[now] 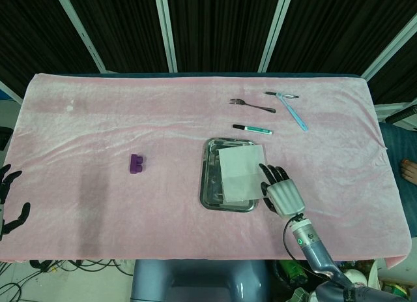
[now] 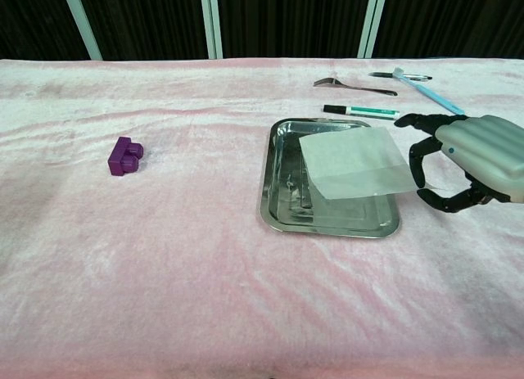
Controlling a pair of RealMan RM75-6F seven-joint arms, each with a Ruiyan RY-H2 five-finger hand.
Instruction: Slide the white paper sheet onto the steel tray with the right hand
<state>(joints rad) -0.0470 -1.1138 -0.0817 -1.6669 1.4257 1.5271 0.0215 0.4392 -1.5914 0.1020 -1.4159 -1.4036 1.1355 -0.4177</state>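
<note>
The white paper sheet (image 1: 240,172) (image 2: 352,163) hangs over the right half of the steel tray (image 1: 210,178) (image 2: 276,182). It covers much of the tray's floor, and its right edge reaches just past the rim. My right hand (image 1: 281,195) (image 2: 468,160) is just right of the tray and pinches the sheet's right edge between thumb and fingers. In the chest view the sheet looks slightly lifted on that side. My left hand (image 1: 6,201) rests off the table's near left corner, fingers apart and holding nothing.
A purple block (image 1: 137,164) (image 2: 124,156) lies left of the tray. Behind the tray are a black-capped marker (image 1: 253,128) (image 2: 361,111), a fork (image 1: 251,105) (image 2: 352,85) and a blue toothbrush (image 1: 293,113) (image 2: 427,89). A pink cloth covers the table.
</note>
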